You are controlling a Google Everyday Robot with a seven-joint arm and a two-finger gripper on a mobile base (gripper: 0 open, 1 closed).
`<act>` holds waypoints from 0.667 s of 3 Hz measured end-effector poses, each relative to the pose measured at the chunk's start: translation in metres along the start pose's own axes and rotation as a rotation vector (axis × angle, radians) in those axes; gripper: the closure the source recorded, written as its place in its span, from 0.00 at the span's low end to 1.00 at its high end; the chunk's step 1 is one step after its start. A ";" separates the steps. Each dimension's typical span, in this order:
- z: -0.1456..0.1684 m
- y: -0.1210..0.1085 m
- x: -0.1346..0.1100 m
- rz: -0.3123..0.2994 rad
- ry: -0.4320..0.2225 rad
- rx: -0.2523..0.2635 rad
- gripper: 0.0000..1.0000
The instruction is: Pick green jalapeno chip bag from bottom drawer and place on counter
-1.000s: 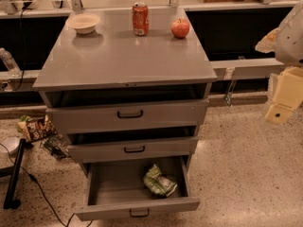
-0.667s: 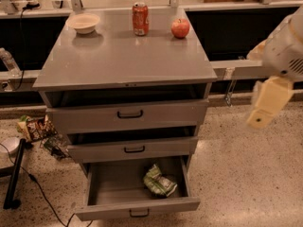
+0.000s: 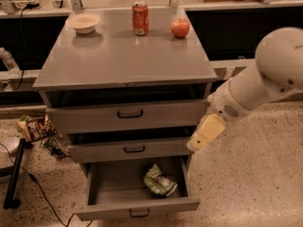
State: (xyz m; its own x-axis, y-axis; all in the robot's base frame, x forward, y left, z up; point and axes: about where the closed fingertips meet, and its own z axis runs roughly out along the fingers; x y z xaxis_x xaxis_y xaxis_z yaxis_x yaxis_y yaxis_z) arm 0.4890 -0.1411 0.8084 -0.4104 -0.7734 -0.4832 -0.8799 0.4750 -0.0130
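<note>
The green jalapeno chip bag [image 3: 159, 181] lies crumpled in the right half of the open bottom drawer [image 3: 137, 206], the lowest of three grey drawers. The grey counter [image 3: 123, 56] is the top of the cabinet. My white arm reaches in from the right. My gripper [image 3: 198, 142] hangs beside the cabinet's right edge, level with the middle drawer. It is above and to the right of the bag and apart from it, holding nothing.
On the counter's far edge stand a white bowl [image 3: 83, 21], a red can [image 3: 140, 18] and a red apple [image 3: 180, 28]. Brown snack packets [image 3: 35, 126], cables and a black stand leg [image 3: 14, 174] lie on the floor left of the cabinet. The top drawer [image 3: 128, 112] is slightly open.
My arm has swung left and down from the right edge of view, bringing the gripper close to the cabinet's right side above the bottom drawer. The bag has not moved.
</note>
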 end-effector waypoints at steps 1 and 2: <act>0.000 -0.017 -0.012 -0.002 -0.049 0.065 0.00; 0.026 -0.007 0.009 0.006 -0.035 0.025 0.00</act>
State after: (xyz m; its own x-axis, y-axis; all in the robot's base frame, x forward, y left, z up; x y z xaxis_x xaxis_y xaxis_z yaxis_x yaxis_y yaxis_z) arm 0.4975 -0.1409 0.7816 -0.4062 -0.7557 -0.5137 -0.8712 0.4900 -0.0318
